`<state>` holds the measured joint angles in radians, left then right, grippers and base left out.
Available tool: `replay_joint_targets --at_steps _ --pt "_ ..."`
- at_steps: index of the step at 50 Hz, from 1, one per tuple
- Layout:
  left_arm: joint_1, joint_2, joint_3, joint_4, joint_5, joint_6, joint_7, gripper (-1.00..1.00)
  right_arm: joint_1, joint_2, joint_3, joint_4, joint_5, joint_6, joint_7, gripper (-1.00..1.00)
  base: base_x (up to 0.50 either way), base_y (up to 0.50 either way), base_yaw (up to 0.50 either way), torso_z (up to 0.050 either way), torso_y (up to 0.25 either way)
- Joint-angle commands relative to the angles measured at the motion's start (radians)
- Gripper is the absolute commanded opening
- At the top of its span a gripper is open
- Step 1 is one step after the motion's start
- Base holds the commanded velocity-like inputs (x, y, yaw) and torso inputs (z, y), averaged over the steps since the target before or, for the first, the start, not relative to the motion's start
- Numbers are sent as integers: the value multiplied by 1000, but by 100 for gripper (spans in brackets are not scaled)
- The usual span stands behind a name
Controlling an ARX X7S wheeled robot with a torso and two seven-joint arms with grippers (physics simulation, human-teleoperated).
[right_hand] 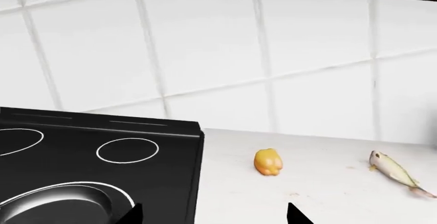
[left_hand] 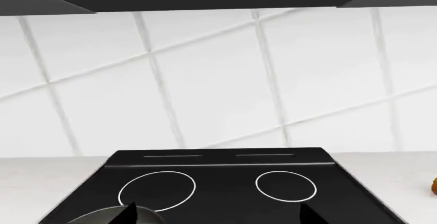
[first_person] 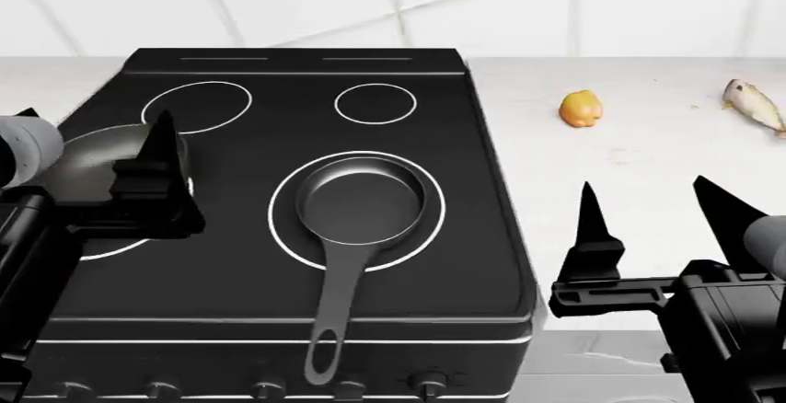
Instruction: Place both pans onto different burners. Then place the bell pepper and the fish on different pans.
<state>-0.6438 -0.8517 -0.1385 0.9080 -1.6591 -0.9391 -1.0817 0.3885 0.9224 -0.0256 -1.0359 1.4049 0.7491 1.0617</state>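
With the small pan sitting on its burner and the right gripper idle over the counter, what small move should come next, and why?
Probably reach the right gripper forward toward the bell pepper. It hangs open and empty over the counter, with the pepper nearer than the fish. The smaller pan already sits inside a large burner ring, ready to take food, while the left gripper is at the other pan.

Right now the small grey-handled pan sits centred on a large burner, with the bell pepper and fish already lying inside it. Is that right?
Not quite. The small grey-handled pan does sit centred on a large burner, but it is empty. The head view shows the bell pepper and fish lying on the white counter to the cooktop's right.
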Motion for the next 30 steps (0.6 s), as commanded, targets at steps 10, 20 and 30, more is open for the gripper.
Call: replay_joint_targets --at_steps 10,20,30 --pt "16 0 -7 2 15 8 11 100 0 13 -26 3 -12 -28 -3 100 0 -500 0 0 0" --pt "28 1 -13 2 23 13 18 100 7 20 -37 3 -10 -37 2 100 0 -500 0 0 0" --pt "56 1 -27 6 39 17 33 100 18 24 -54 2 -7 -42 10 100 0 -500 0 0 0"
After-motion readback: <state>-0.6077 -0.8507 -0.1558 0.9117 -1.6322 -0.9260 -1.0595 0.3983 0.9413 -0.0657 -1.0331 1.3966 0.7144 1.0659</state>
